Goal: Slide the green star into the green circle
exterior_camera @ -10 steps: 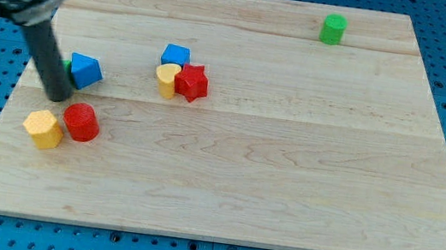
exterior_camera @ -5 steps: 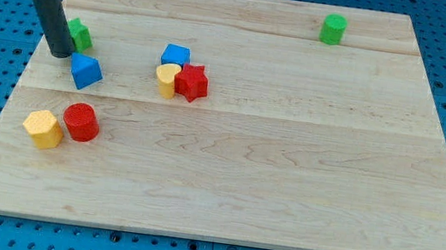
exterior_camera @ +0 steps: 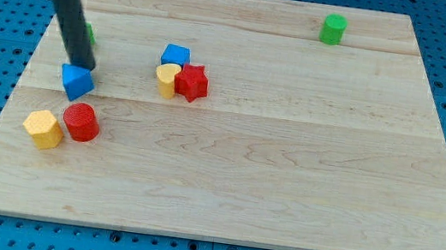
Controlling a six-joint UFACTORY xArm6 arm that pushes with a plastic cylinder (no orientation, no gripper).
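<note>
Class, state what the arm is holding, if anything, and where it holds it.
Nothing is held: the arm ends in a rod. My tip stands just above the blue block, hiding most of the green star.

**Blocks crowd the view's left; one sits alone at the top right**

On the wooden board (exterior_camera: pixel 286 168), my tip (exterior_camera: pixel 82 66) touches the top edge of the blue block (exterior_camera: pixel 76 81) at the view's left; the green star (exterior_camera: pixel 88 35) lies just behind the rod, mostly hidden; the red cylinder (exterior_camera: pixel 81 121) sits below the blue block, with the yellow block (exterior_camera: pixel 42 128) just beside it on the left; nearer the middle, the blue cube (exterior_camera: pixel 176 54), the yellow heart (exterior_camera: pixel 167 79) and the red star (exterior_camera: pixel 192 82) cluster together, touching, the cube uppermost, the red star right of the heart; the green cylinder (exterior_camera: pixel 333 29) stands well apart near the top right edge.
</note>
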